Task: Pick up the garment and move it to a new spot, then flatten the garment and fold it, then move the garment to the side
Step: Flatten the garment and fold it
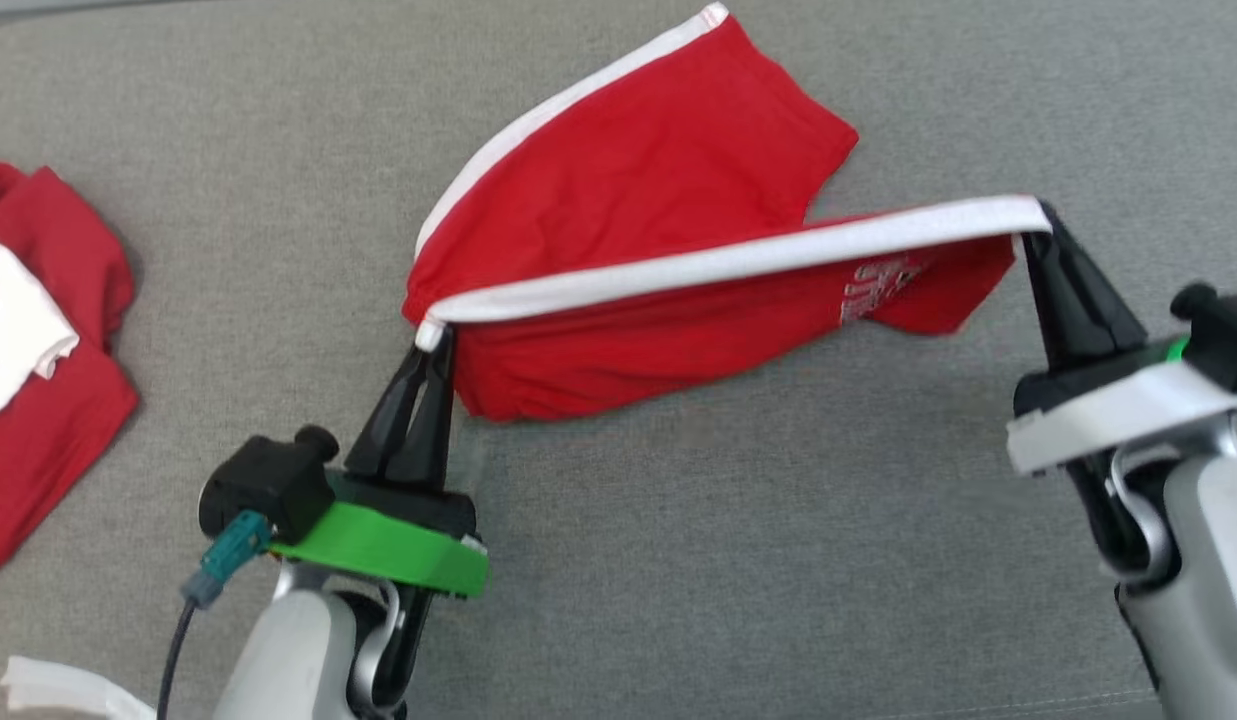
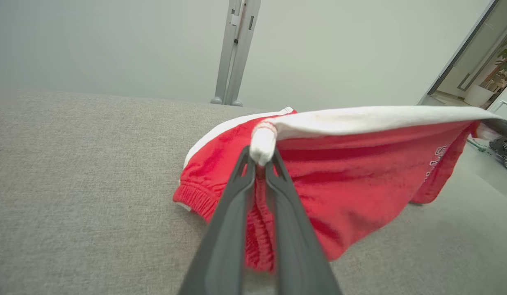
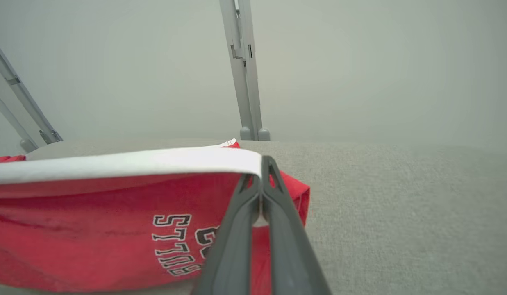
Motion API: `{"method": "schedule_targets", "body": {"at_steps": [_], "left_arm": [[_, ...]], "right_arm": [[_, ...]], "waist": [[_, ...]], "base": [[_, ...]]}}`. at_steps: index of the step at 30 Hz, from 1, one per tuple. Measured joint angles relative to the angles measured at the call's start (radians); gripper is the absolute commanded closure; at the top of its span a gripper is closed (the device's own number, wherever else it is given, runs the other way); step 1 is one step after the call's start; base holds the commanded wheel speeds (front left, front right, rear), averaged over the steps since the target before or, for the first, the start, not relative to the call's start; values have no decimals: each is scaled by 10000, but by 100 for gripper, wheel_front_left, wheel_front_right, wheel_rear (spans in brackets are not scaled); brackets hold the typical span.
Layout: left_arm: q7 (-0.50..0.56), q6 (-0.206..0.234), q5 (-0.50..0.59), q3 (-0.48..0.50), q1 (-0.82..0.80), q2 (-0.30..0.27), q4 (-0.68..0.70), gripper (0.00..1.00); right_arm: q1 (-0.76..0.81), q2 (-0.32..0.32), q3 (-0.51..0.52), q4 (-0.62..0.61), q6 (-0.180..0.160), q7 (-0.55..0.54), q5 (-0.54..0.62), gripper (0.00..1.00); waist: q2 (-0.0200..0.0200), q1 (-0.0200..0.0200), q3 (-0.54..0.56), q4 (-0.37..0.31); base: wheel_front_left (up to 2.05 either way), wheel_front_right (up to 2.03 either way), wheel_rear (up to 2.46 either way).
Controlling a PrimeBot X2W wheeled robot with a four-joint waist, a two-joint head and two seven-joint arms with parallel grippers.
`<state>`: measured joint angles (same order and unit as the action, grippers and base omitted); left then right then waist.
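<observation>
At the far left of the grey fabric-covered tabletop (image 1: pixel 678 520), a second red and white garment (image 1: pixel 48 420) is seen lying crumpled, well apart from the work. To its right, lower in the head view, the left hand (image 1: pixel 435 345) is raised on its green-collared wrist. Its two dark fingers are pressed together on one end of the white side stripe (image 1: pixel 738 258) of a pair of red shorts (image 1: pixel 658 160). In the left wrist view the pinched spot is shown as a bunched white tip by the gathered elastic waistband (image 2: pixel 196 200).

From there the stripe is stretched taut across to the right, lifted off the tabletop. The body of the shorts is draped below and behind that line. One leg is spread flat on the tabletop toward the far edge, with its own white stripe along its left side. The near panel hangs from the lifted stripe and reaches down to the tabletop. Black and white lettering (image 1: pixel 873 288) is carried on the hanging panel near its right end, and it appears upside down in the right wrist view.

At the right, the right hand (image 1: pixel 1040 222) is closed on the other end of the stripe, with the fabric nipped between its fingertips. Beyond the tabletop's far edge, a grey upright post (image 3: pixel 245 69) is seen against a pale wall.
</observation>
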<state>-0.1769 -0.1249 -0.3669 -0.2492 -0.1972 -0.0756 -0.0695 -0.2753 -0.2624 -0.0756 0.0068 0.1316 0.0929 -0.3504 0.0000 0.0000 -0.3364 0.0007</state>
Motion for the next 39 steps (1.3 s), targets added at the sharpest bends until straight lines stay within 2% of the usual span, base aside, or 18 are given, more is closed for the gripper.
{"method": "schedule_targets", "body": {"at_steps": [6,11,15,21,22,23,24,28,31,35,39], "left_arm": [[-198,-29,-226,-265,-1558,10,-570,100],[-422,-40,-598,-675,-2790,71,-1296,100],[-485,-44,-963,-1124,-3651,127,-2088,100],[-474,-58,-1641,-2052,-4488,188,-3045,100],[-474,-58,-1724,-2174,-4567,188,-3177,95],[-474,-58,-1804,-2251,-4614,182,-3279,55],[-477,-58,-1841,-2332,-4657,176,-3384,0],[-616,-21,-1776,-2372,-4724,105,-3576,0],[-729,307,-1519,-2176,-4712,27,-3457,0],[-830,1005,-922,-1455,-4471,-121,-2673,0],[-855,1427,-186,-416,-3973,-276,-1505,0]], "right_arm": [[-3254,-1047,-959,1559,-2,-368,-447,100],[-5554,-1494,-2084,3302,-2,-500,-986,100],[-6691,-1639,-2759,4725,-2,-512,-1396,100],[-7566,-1705,-3599,6230,-2,-17,-1661,100],[-7672,-1705,-3712,6426,-4,151,-1657,68],[-7752,-1705,-3822,6550,-2,311,-1657,0],[-7822,-1697,-3889,6696,-2,579,-1655,0],[-7944,-1664,-3967,6976,-2,1419,-1396,0],[-7798,-1605,-3641,6796,-2,1632,-1135,0],[-6960,-1379,-2543,5425,-2,1655,-533,0],[-5554,-857,-1563,3900,-4,1657,128,0]], "waist": [[0,0,-1016,518],[0,0,-1599,1249],[0,0,-1980,1818],[0,0,-2478,2432],[0,0,-2550,2497],[0,0,-2603,2542],[0,0,-2655,2586],[0,0,-2695,2609],[0,0,-2596,2517],[0,0,-2402,2260],[0,0,-2198,1899]], "base": [[0,0,0],[0,0,0],[0,0,0],[0,0,0],[0,0,0],[0,0,0],[0,0,0],[0,0,0],[0,0,0],[0,0,0],[0,0,0]]}}
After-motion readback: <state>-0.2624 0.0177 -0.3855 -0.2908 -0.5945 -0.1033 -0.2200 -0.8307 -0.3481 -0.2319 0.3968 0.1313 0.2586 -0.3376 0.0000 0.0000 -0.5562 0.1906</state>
